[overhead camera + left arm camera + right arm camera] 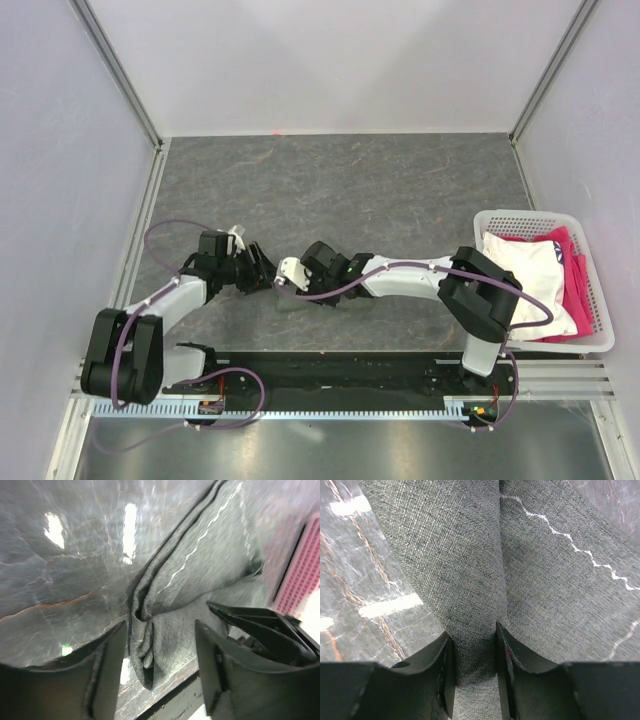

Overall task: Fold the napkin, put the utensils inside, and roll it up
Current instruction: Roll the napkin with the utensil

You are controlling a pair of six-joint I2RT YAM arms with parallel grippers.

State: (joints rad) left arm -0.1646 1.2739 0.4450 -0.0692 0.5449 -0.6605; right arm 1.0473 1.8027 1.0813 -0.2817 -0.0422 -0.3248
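The napkin (470, 555) is a dark grey cloth with a pale wavy stitch line, bunched into a long roll or fold on the table. My right gripper (473, 635) is part open around a thick fold of it, cloth filling the gap between its fingers. My left gripper (161, 630) is open, its fingers standing either side of the napkin's near end (150, 655) without touching it. In the top view both grippers meet near the table's front middle, the left (262, 272) and the right (284, 280); the napkin is hard to make out there. The orange utensils are not in view.
A white basket (545, 215) at the right holds a white fabric (530, 275) and a pink fabric (575, 290). The table's front edge and a black rail (330, 365) lie just in front of the grippers. Grey walls enclose the left, back and right.
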